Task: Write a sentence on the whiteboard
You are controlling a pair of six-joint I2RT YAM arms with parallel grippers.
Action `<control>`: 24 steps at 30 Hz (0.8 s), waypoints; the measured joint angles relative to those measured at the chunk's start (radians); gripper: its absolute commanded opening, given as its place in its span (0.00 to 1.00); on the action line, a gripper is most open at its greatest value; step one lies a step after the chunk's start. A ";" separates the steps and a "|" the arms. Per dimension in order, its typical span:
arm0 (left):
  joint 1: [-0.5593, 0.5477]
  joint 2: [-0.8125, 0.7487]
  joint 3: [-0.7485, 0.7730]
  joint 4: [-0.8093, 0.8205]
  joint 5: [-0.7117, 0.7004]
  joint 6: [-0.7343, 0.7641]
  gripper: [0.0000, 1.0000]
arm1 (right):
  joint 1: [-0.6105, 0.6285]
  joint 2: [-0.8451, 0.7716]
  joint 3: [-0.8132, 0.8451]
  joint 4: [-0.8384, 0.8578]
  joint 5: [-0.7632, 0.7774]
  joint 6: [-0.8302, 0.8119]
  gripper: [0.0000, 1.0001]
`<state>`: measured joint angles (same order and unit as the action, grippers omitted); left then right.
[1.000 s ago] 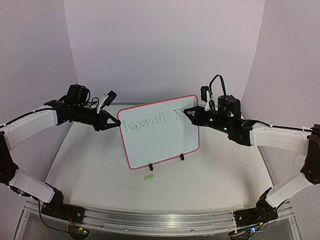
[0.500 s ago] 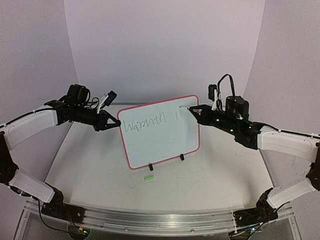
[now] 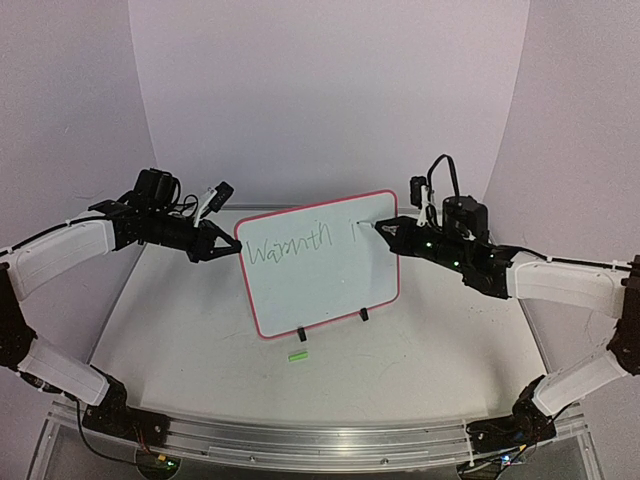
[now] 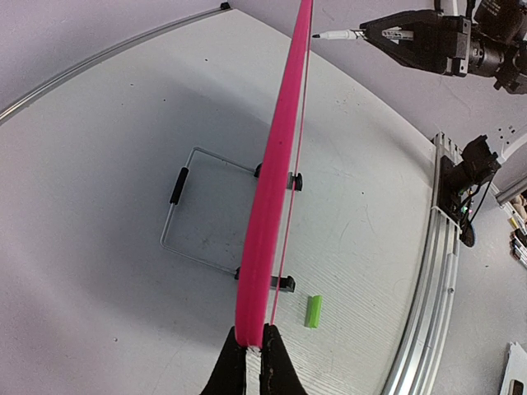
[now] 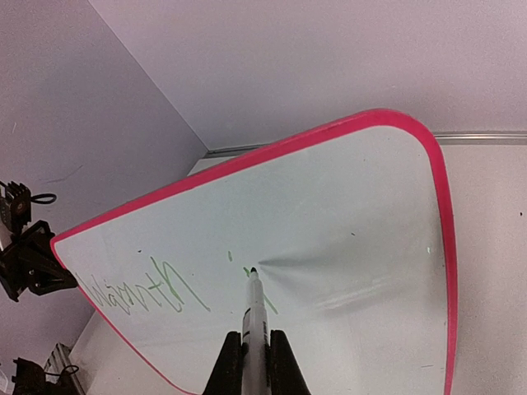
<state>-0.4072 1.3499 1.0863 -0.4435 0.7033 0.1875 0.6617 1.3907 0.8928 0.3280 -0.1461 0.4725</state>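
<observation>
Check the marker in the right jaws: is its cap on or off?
Off. The marker shows a bare dark tip at the whiteboard, and a small green cap lies on the table.

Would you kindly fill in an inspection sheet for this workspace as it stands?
Surface: white table, a few dark specks.
Job's things: whiteboard upright on a wire stand; writing reads "Warmth" plus a fresh stroke or two.
Clutter: small green cap in front of the board.
Grippers: left gripper shut on the board's edge; right gripper shut on a marker, tip at the board face.
Cables: black cable looping over the right wrist.
Surroundings: plain backdrop; metal rail at the near edge.
</observation>
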 measured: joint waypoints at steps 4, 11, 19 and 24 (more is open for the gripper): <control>0.000 0.000 0.000 0.000 0.000 0.000 0.00 | 0.000 0.014 0.000 0.000 0.000 0.000 0.00; 0.000 0.000 0.000 0.000 0.000 0.000 0.00 | 0.000 0.017 0.002 0.000 0.007 0.000 0.00; 0.000 0.000 0.000 0.000 0.000 -0.001 0.00 | 0.000 0.015 0.001 0.000 0.035 0.001 0.00; 0.000 0.000 0.000 0.000 0.000 -0.001 0.00 | 0.000 0.013 0.001 -0.001 0.039 0.007 0.00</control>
<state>-0.4072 1.3499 1.0863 -0.4430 0.7033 0.1868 0.6617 1.4040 0.8939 0.3271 -0.1074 0.4796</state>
